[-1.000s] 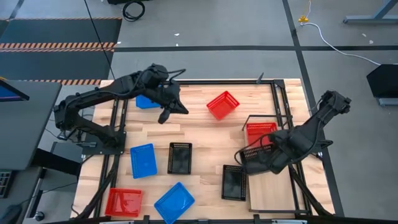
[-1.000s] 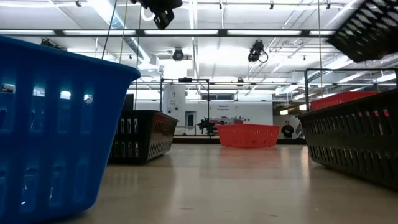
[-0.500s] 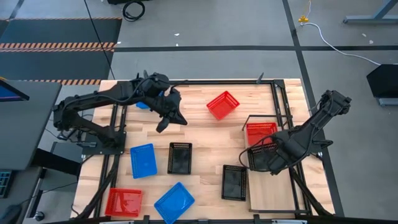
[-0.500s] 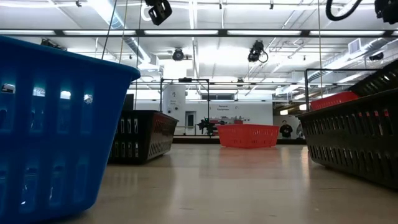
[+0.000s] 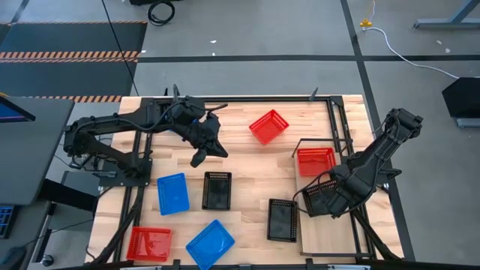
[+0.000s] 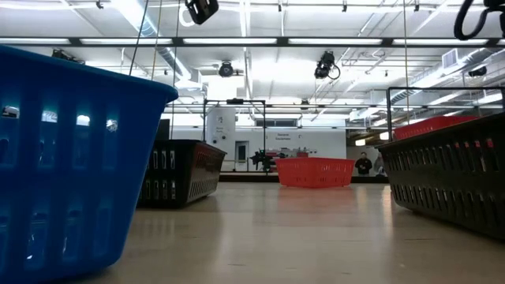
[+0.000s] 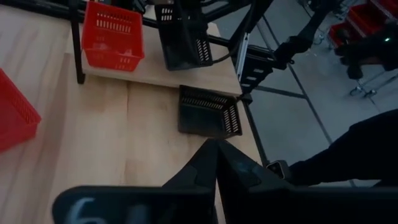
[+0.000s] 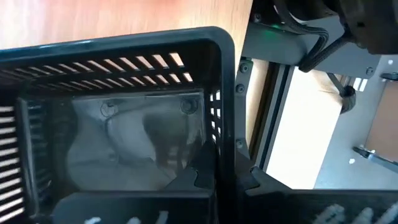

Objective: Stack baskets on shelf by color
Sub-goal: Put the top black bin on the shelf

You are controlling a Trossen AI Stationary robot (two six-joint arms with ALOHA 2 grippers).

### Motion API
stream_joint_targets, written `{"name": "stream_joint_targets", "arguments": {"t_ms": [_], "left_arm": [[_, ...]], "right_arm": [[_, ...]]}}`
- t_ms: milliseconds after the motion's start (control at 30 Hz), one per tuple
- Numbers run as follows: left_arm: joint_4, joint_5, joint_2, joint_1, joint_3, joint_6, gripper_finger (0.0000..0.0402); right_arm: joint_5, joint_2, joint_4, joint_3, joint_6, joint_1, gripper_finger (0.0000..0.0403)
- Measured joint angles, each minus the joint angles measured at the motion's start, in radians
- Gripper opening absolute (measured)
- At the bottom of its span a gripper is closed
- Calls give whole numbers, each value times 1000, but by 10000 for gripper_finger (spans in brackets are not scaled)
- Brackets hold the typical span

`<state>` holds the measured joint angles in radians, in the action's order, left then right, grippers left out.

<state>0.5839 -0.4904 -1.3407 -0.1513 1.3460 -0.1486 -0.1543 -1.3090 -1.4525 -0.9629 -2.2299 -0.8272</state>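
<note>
My right gripper [image 5: 335,196] is shut on a black basket [image 5: 318,199] over the pale shelf board [image 5: 330,238] at the table's right, just nearward of a red basket [image 5: 315,160] that stands on the board. My left gripper [image 5: 199,157] is shut and holds nothing, hovering over the table's left-centre above bare wood. Two more black baskets [image 5: 283,220] [image 5: 217,190], two blue ones [image 5: 172,193] [image 5: 210,244] and two red ones [image 5: 148,242] [image 5: 268,126] sit flat on the tabletop. A third blue basket is mostly hidden under the left arm. My right gripper has the black basket by one wall's rim [image 8: 225,124], with one finger [image 8: 202,177] inside the basket and the other [image 8: 247,180] outside. The fingers come from above. The basket hangs open side up, low over the shelf board [image 7: 155,71]; whether it touches the board I cannot tell.
The shelf's thin black wire frame [image 5: 296,146] rises around the board. A black rail frame [image 5: 330,112] borders the table. The board's near half [image 5: 330,244] is bare. Bare wood lies between the far red basket and the black baskets.
My right gripper has carried the black basket toward the table's near-right and down, from tilted beside the shelf's frame to level over the board. My left gripper has moved a little toward the near edge, still shut.
</note>
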Motion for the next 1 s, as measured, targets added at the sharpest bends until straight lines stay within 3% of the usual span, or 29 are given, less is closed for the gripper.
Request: {"name": "stream_joint_targets", "arguments": {"t_ms": [200, 767, 867, 1000], "left_arm": [[2, 8, 0, 21, 0, -5, 7], [5, 27, 0, 73, 0, -4, 7], [5, 27, 0, 73, 0, -3, 10], [4, 50, 0, 73, 0, 3, 17]], "right_arm": [[7, 0, -3, 4, 0, 0, 20], [12, -1, -5, -28, 32, 11, 128], [62, 1, -52, -94, 58, 4, 130], [213, 7, -59, -209, 157, 2, 130]]}}
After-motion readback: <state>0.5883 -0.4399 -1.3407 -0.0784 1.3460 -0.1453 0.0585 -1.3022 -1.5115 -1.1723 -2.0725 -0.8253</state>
